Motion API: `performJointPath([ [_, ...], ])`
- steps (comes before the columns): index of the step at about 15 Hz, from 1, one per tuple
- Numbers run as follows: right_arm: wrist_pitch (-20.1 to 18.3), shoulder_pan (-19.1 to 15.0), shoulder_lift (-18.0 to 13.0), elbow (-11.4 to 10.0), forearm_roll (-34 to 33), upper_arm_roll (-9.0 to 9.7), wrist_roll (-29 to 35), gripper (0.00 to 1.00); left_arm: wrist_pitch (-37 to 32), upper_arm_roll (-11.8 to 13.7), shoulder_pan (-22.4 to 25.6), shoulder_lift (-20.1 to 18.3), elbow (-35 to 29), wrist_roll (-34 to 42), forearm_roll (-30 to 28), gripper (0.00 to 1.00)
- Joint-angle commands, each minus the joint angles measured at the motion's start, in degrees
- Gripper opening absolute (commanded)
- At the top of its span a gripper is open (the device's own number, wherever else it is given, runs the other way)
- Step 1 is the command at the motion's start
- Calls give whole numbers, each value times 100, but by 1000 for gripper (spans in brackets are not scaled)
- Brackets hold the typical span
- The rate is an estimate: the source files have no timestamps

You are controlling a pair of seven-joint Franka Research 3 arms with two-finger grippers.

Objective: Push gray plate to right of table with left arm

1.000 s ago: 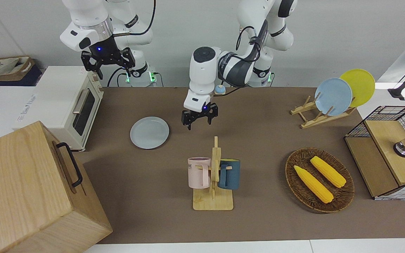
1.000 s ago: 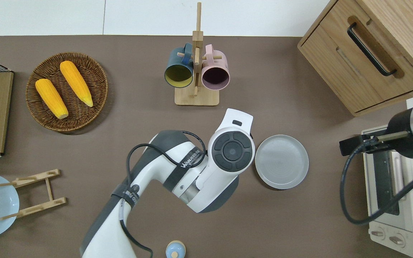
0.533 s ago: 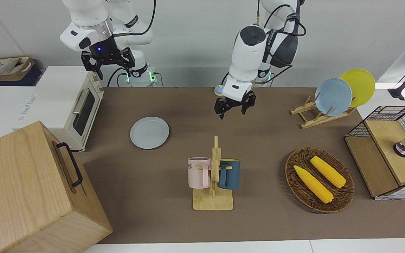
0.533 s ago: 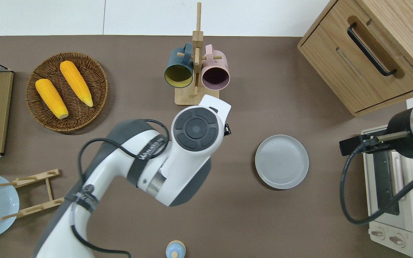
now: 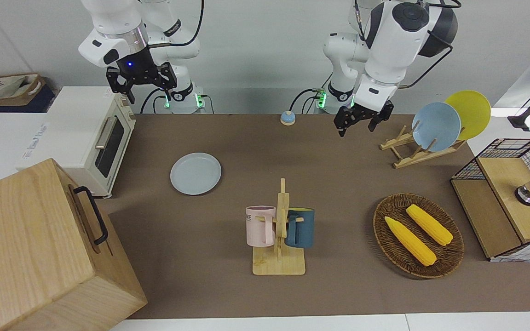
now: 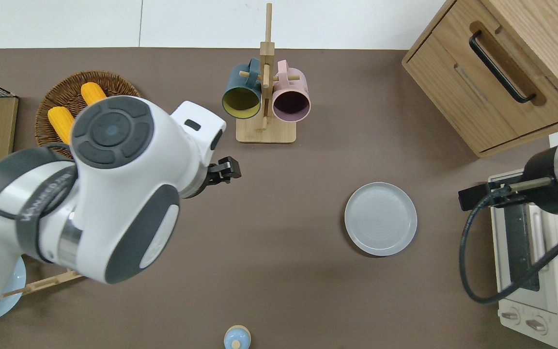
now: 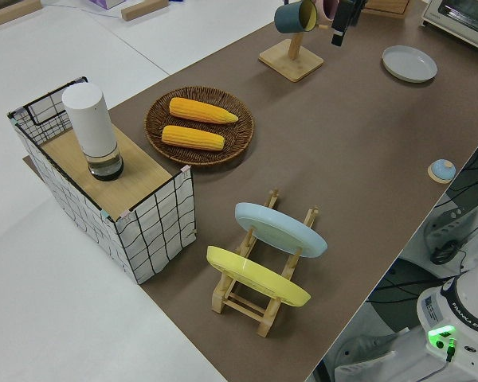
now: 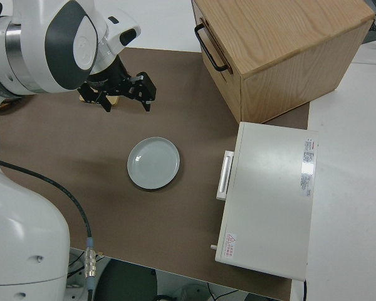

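The gray plate [image 5: 196, 173] lies flat on the brown table [image 5: 338, 184], toward the right arm's end and next to the toaster oven; it also shows in the overhead view [image 6: 380, 218] and the right side view [image 8: 153, 163]. My left gripper [image 5: 359, 125] is open and empty, raised in the air well away from the plate. In the overhead view it [image 6: 224, 170] is over bare table between the corn basket and the mug rack. My right arm is parked with its gripper [image 5: 140, 82] open.
A white toaster oven [image 5: 95, 138] and a wooden drawer cabinet [image 5: 39, 248] stand at the right arm's end. A mug rack [image 5: 279, 230], a corn basket [image 5: 417, 235], a plate rack [image 5: 412, 149] with a sky-blue and a yellow plate, a wire box [image 5: 513, 197] and a small blue bell [image 5: 287, 118] also stand on the table.
My left arm has swung up and away from beside the gray plate toward its own end of the table. The plate and the right arm have not moved.
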Motion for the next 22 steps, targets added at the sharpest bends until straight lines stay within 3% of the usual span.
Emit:
performJointPath([
  [1, -83, -115, -17, 46, 59, 86, 14, 983, -336, -36, 437, -158, -60, 663, -46, 998],
  [8, -83, -115, -17, 46, 59, 86, 5, 983, -337, 201, 666, -316, -314, 1569, 86, 998],
  [14, -83, -115, -17, 46, 59, 77, 5, 983, 216, 377, 666, -965, -1351, 1992, 218, 998],
  [17, -83, -115, -17, 46, 59, 77, 14, 983, 550, 421, 649, -1572, -2089, 2071, 156, 1000],
  [22, -83, -115, -17, 46, 59, 86, 14, 983, 463, 456, 658, -1644, -2108, 2089, 139, 1000],
])
